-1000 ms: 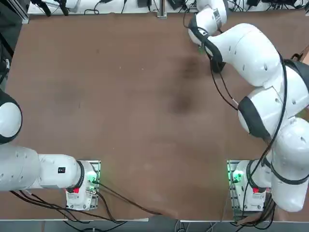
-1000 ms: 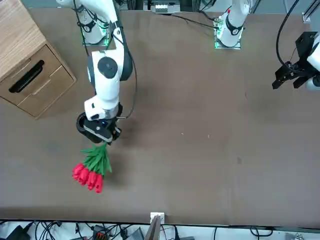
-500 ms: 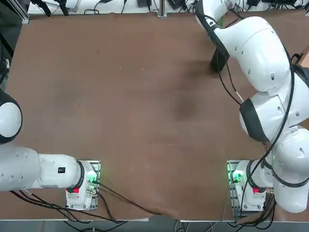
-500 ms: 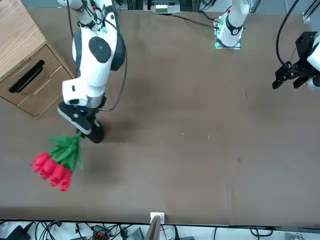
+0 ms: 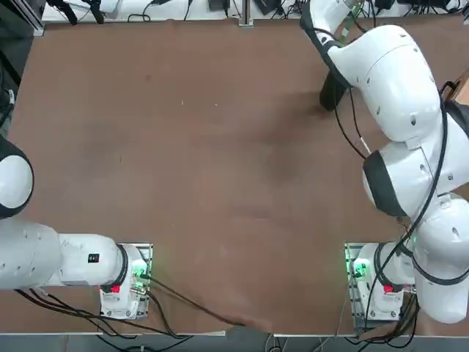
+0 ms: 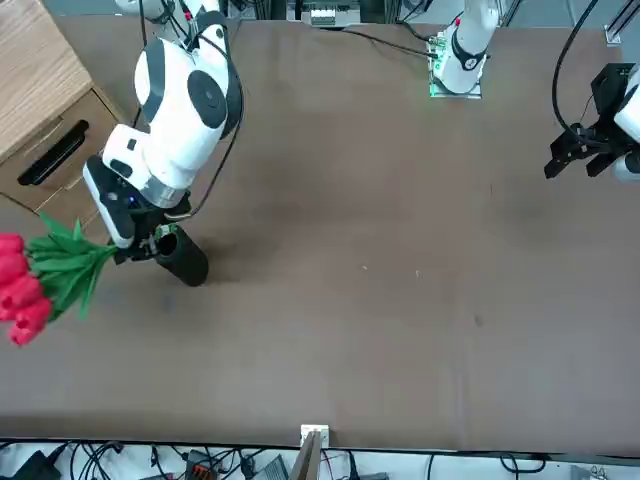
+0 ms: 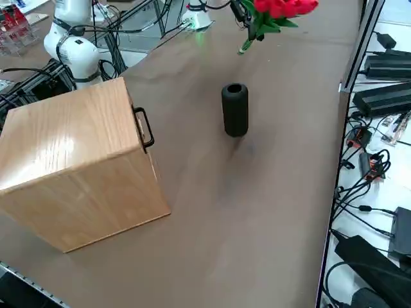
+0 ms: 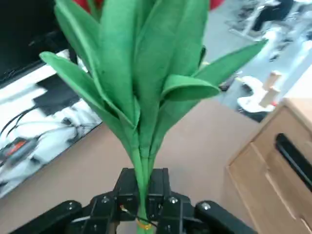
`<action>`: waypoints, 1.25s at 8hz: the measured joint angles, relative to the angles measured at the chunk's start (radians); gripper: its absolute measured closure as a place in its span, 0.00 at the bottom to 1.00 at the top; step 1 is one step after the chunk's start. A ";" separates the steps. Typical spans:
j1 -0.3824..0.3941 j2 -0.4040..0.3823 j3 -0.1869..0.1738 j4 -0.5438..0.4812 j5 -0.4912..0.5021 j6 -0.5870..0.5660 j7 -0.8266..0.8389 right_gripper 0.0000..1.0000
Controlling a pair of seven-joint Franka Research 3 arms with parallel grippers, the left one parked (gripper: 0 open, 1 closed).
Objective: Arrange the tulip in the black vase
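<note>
With the claw (image 8: 142, 195) closed firmly on the tulip (image 7: 270, 14)'s stems, swing them upright above the vase (image 7: 235, 110), which stands apart beside the claw, before lowering.

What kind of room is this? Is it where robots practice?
Probably a robot lab: the right gripper of a robot arm holds fake-looking tulips above a big bare-topped table, and cables and electronics line its edge.

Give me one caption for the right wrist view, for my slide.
Black right gripper clamps green stems of red tulip bunch, leaves spread.
</note>
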 joint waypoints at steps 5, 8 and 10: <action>-0.003 0.175 -0.004 -0.008 -0.091 -0.155 0.246 0.89; -0.008 0.301 -0.004 -0.011 -0.091 -0.228 0.308 0.89; -0.008 0.347 0.011 -0.010 -0.091 -0.232 0.360 0.89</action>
